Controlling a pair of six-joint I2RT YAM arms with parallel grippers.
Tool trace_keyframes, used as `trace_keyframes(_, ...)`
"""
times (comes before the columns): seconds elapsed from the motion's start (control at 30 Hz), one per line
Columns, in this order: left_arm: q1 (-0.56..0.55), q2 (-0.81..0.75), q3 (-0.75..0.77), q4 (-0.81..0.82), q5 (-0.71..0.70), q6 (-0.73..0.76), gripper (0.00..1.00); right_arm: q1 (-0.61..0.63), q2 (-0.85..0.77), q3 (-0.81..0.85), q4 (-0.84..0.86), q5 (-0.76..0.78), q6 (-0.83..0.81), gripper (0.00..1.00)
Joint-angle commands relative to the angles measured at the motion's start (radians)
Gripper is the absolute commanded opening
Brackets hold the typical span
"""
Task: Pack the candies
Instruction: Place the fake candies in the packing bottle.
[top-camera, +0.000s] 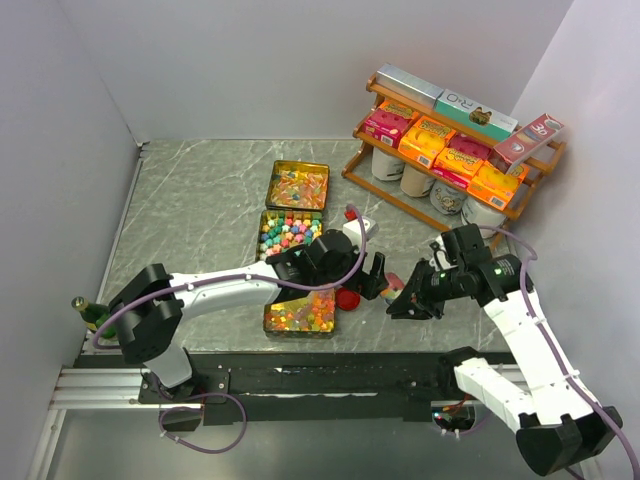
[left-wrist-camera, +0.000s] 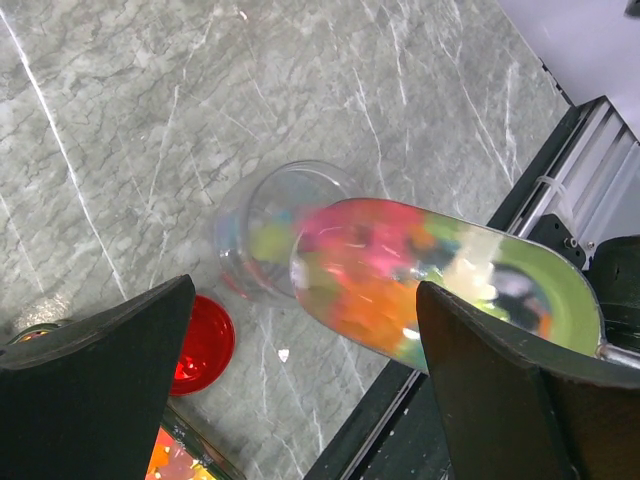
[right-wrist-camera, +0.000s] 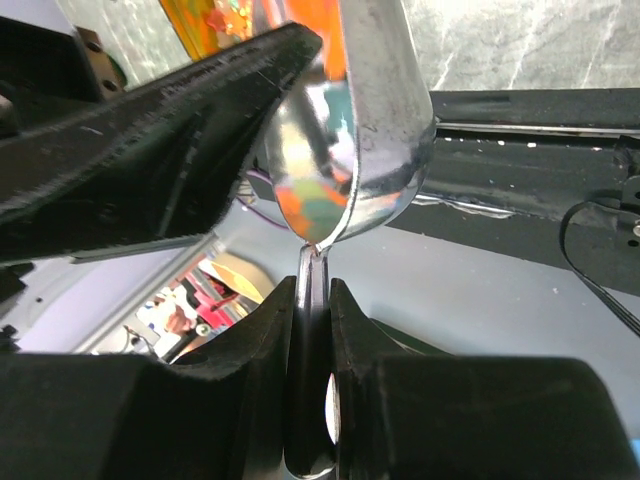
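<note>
At the near side of the surface (top-camera: 190, 200), a rectangular tin (top-camera: 300, 336) is seen filled with glossy candies (top-camera: 300, 312) in orange, yellow and green. Just right of it, a red lid (left-wrist-camera: 205, 345) is noted lying flat on the marble.

Beside the lid, the right gripper (right-wrist-camera: 313, 292) is recorded clenched on the thin handle of a metal scoop (right-wrist-camera: 385, 130). The scoop bowl is loaded with pink, orange and green candies. In the left wrist view its front end overlaps the mouth of a clear jar (left-wrist-camera: 262, 215). Coloured pieces are visible inside the jar, but it is blurred, and whether it stands or leans cannot be told. The left gripper (left-wrist-camera: 305, 288) is held over the jar with its fingers spread fully apart, grasping nothing.

Farther back, a second tin (top-camera: 262, 240) of star-shaped pastel sweets (top-camera: 288, 235) and a third tin (top-camera: 298, 163) of orange gummies (top-camera: 298, 187) are lined up behind the first. At the far right, a wooden rack (top-camera: 395, 200) stocked with orange and pink boxes (top-camera: 430, 135) is observed.
</note>
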Motion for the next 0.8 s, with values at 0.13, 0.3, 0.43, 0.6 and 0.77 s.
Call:
trace_keyframes(0.13,-0.018,0.047,0.031,-0.085,0.024,0.037,0.99,-0.024,0.01,0.123,0.182,-0.022,0.033,0.0)
trace_keyframes(0.3,-0.018,0.056,0.042,-0.085,0.029,0.043,0.99,-0.034,0.024,0.152,0.164,-0.009,0.033,0.0)
trace_keyframes(0.43,-0.018,0.059,0.045,-0.085,0.032,0.044,0.99,-0.042,0.027,0.155,0.149,-0.013,0.029,0.0)
trace_keyframes(0.6,-0.018,0.067,0.049,-0.089,0.035,0.046,0.99,-0.054,0.027,0.154,0.129,-0.013,0.015,0.0)
trace_keyframes(0.77,-0.018,0.069,0.057,-0.094,0.035,0.051,0.99,-0.062,0.027,0.171,0.097,0.015,-0.004,0.0)
